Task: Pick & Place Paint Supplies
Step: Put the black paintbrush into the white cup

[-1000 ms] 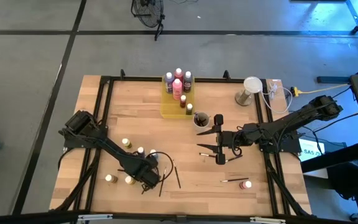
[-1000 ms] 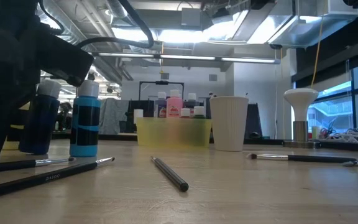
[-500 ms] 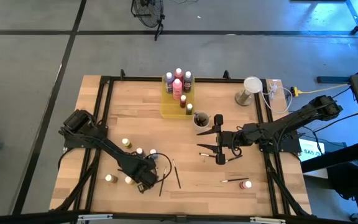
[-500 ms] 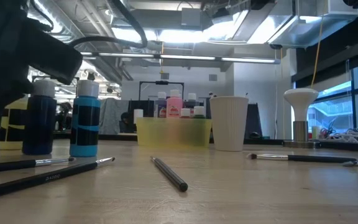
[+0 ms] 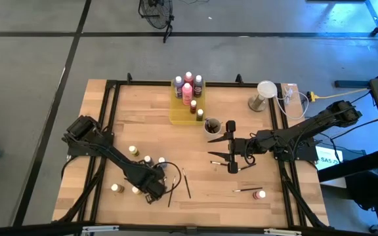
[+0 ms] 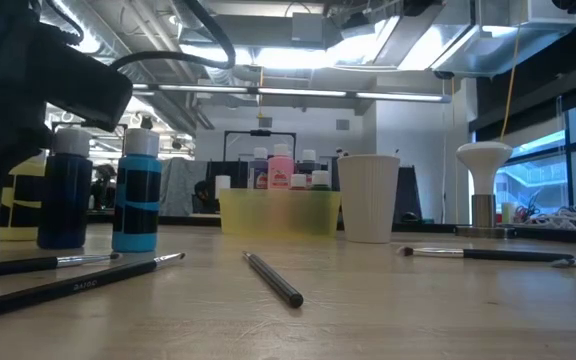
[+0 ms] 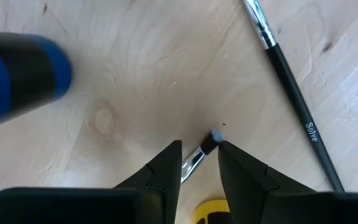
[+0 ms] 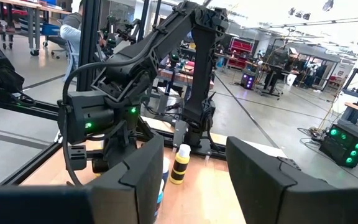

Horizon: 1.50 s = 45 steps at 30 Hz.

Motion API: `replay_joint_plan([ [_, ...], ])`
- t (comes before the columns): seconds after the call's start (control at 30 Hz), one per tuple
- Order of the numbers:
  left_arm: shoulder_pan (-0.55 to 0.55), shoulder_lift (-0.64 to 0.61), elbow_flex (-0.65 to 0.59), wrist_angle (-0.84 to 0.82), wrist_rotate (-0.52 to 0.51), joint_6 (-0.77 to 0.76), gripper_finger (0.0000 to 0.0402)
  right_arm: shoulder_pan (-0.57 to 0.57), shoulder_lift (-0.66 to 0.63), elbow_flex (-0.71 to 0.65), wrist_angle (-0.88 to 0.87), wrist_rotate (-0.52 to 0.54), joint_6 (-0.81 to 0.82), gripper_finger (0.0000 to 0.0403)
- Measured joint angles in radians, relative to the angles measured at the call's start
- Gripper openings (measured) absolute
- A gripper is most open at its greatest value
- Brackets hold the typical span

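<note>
My left gripper (image 5: 153, 189) points down at the table's near left. In its wrist view the gripper (image 7: 201, 144) stands open with a gap, astride the bristle end of a thin brush (image 7: 205, 149) that runs slantwise across the gap and passes under one finger. Another brush (image 7: 291, 93) lies flat beside it. Small paint bottles (image 5: 134, 151) stand around it, among them a blue one (image 6: 138, 200) and a yellow one (image 8: 180, 163). My right gripper (image 5: 216, 147) hovers level and open at mid-table, holding nothing. My left gripper straddles the brush's ferrule (image 7: 194, 165) from above, fingers pointing down. The brush is far thinner than the gap and slants across it. Its tip (image 7: 215, 136) sits right beside one fingertip; I cannot tell whether either finger touches it.
A translucent yellow tray (image 5: 178, 117) with several bottles stands at the far middle, a grey cup (image 5: 212, 126) with brushes beside it. A white stand (image 5: 265, 94) is at the far right. Loose brushes (image 5: 186, 183) and a bottle (image 5: 261, 195) lie near the front.
My left gripper has risen a little, and the dark blue bottle and a yellow bottle behind it show more in the low view. The brushes lying at the front have stayed where they were.
</note>
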Motion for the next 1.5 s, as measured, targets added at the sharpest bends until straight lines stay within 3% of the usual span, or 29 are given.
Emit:
replay_joint_plan([
  [0.73, -0.010, 0.019, 0.005, 0.011, 0.001, 0.023, 0.0099, 0.000, 0.000, 0.000, 0.000, 0.000, 0.000, 0.0178],
  [1.2, -0.011, 0.024, 0.005, 0.010, -0.006, 0.032, 0.0012, 0.000, 0.000, 0.000, 0.000, 0.000, 0.000, 0.0178],
  [1.5, -0.034, 0.025, 0.004, 0.010, -0.062, 0.037, 0.0007, 0.000, 0.000, 0.000, 0.000, 0.000, 0.000, 0.0178],
])
